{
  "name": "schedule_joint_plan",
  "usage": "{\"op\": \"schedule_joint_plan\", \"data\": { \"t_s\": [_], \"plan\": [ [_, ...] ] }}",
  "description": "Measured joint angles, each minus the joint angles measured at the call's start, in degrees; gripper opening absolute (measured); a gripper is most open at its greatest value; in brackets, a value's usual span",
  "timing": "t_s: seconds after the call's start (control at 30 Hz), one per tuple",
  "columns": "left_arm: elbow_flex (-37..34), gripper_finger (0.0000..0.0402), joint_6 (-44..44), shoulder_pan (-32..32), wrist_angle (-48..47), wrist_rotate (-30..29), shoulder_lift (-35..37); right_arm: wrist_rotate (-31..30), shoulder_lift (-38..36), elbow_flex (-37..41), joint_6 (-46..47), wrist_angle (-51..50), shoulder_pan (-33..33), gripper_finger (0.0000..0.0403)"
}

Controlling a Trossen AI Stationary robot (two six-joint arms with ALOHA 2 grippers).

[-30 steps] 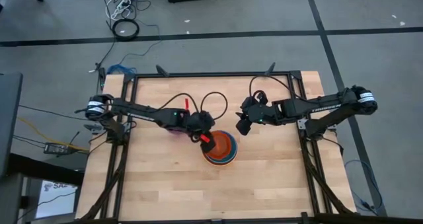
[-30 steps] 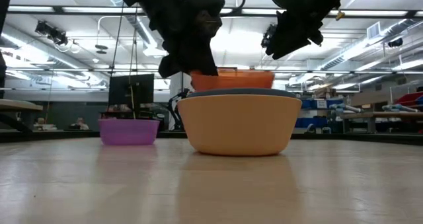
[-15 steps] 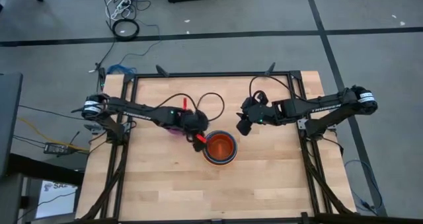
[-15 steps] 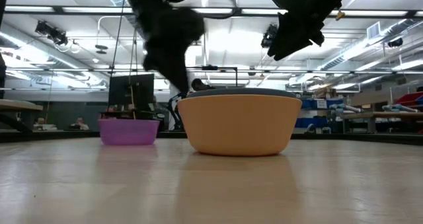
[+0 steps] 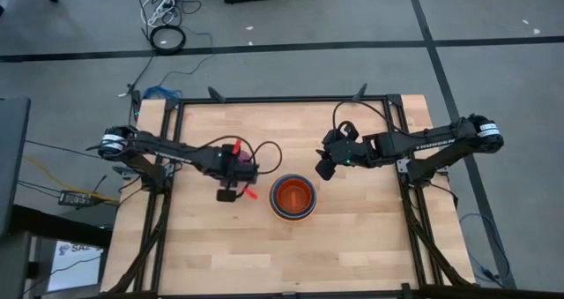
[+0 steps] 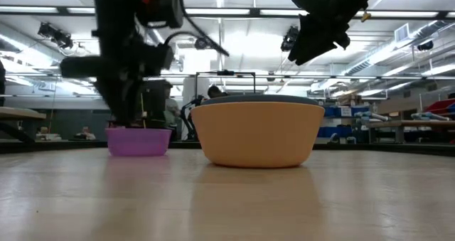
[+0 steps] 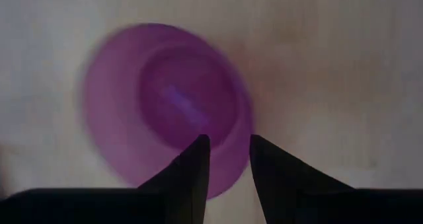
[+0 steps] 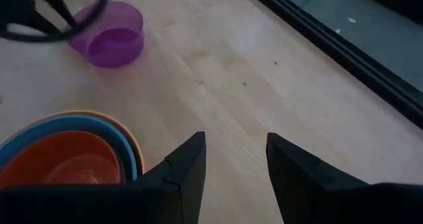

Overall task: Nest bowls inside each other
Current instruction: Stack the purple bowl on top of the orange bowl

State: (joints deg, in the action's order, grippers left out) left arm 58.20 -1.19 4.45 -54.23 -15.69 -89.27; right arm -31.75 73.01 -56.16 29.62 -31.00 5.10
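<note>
A purple bowl (image 7: 165, 112) stands on its base on the wooden table, left of a nested stack (image 5: 293, 197). The stack is a large orange bowl (image 6: 257, 133) holding a blue one (image 8: 99, 133), with a red-orange bowl (image 8: 63, 159) on top. My left gripper (image 7: 225, 151) hangs open, pointing down over the purple bowl (image 5: 242, 161). Its fingertips stand above the bowl's rim and nothing is between them. My right gripper (image 8: 234, 151) waits open in the air to the right of the stack and beyond it, also shown in the high view as my right gripper (image 5: 324, 168).
A black metal frame (image 5: 282, 99) runs round the table's edges. Bare wood lies in front of the bowls toward the near edge. In the low view the purple bowl (image 6: 138, 140) stands behind and left of the stack.
My left gripper held the red-orange bowl tilted over the stack, let it go into the blue bowl, then swung toward the table's left edge, rolled, and tipped down over the purple bowl. The red-orange bowl now sits level in the stack.
</note>
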Motion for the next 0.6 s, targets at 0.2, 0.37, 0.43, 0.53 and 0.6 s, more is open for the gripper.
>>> {"op": "schedule_joint_plan", "data": {
  "t_s": [0.2,0.37,0.43,0.53,0.6],
  "plan": [
    [-6.66,0.0117,0.13,0.13,9.02,2.43,0.00,-0.12,0.00,0.00,0.14,0.04,0.44,0.0146],
    [-9.95,0.0113,0.94,-0.01,14.78,3.31,0.00,-0.17,0.00,0.00,0.18,0.04,0.42,0.0146],
    [-10.89,0.0092,0.51,-0.21,16.79,4.03,-0.02,-0.17,0.00,0.00,0.18,0.06,0.42,0.0146],
    [-10.38,0.0023,-0.15,-0.28,16.17,6.20,-0.02,-0.17,0.00,0.00,0.20,0.06,0.42,0.0146],
    [-8.57,0.0011,-0.46,-0.27,15.15,6.01,-0.03,-0.18,0.00,0.00,0.20,0.06,0.42,0.0146]
  ]
}}
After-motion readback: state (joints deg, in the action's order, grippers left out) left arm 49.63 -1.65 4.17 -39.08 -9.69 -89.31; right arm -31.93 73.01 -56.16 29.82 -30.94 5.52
